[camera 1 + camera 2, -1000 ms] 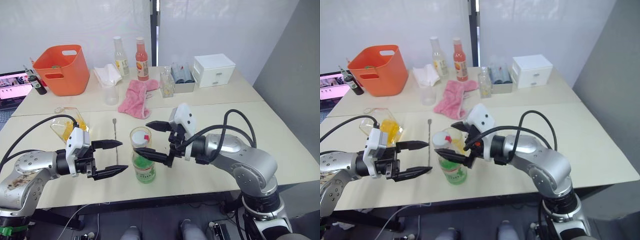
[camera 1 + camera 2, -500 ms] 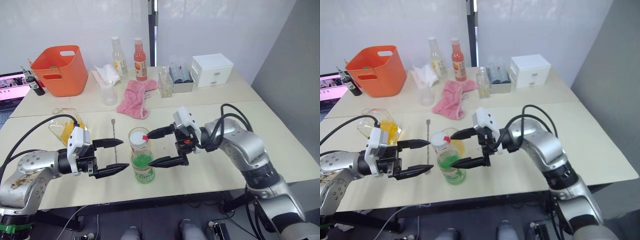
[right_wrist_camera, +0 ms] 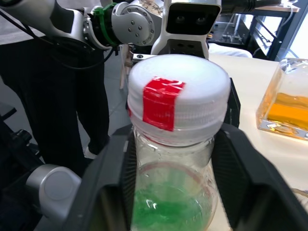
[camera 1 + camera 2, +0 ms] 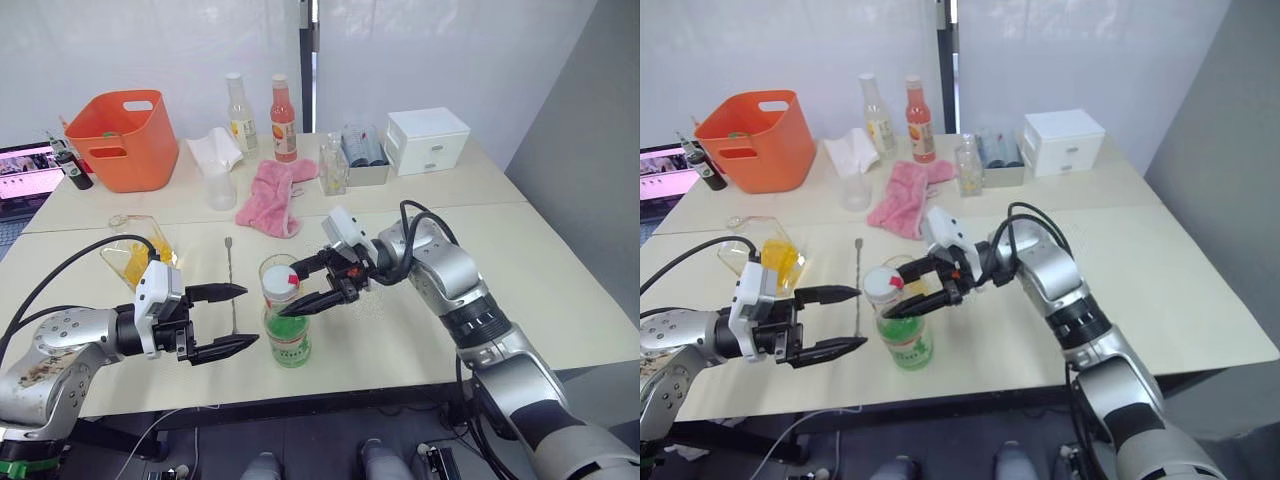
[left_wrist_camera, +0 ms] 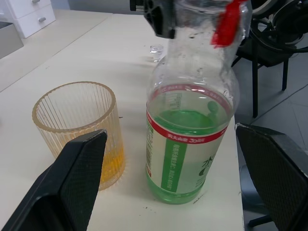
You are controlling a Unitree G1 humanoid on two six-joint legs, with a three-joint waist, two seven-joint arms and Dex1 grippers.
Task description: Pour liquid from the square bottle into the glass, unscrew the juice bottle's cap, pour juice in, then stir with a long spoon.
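— So where do things stand, nearest first?

— Closest to the bench's [image 4: 560, 260] front edge, the tall clear plastic juice bottle [image 4: 286, 335] with the green-and-white label stands upright, its small white screw cap [image 4: 279, 283] with the red mark still on. The left gripper [image 4: 222, 320] waits just beside it, fingers spread and empty. The right gripper [image 4: 305, 285] has its black fingers open on either side of the bottle's neck just under the cap, not yet pinching. Right behind the bottle sits the short ribbed clear glass [image 5: 79, 130], some amber liquid in its bottom. Farther back lies the thin silver long spoon [image 4: 231, 280], and left of it the square glass bottle [image 4: 135, 255] of orange liquid.

— How should the unscrewing go?

— I'd say the left fingers should clamp the labelled body first, so the bottle cannot spin or tip into the glass. Then the right fingers should lift to the cap's ridged side, close squarely and twist.

— Anything changed from half a second back?

— Yes: the right fingers were spread wide beside the bottle; now they have narrowed and reached in around its neck.
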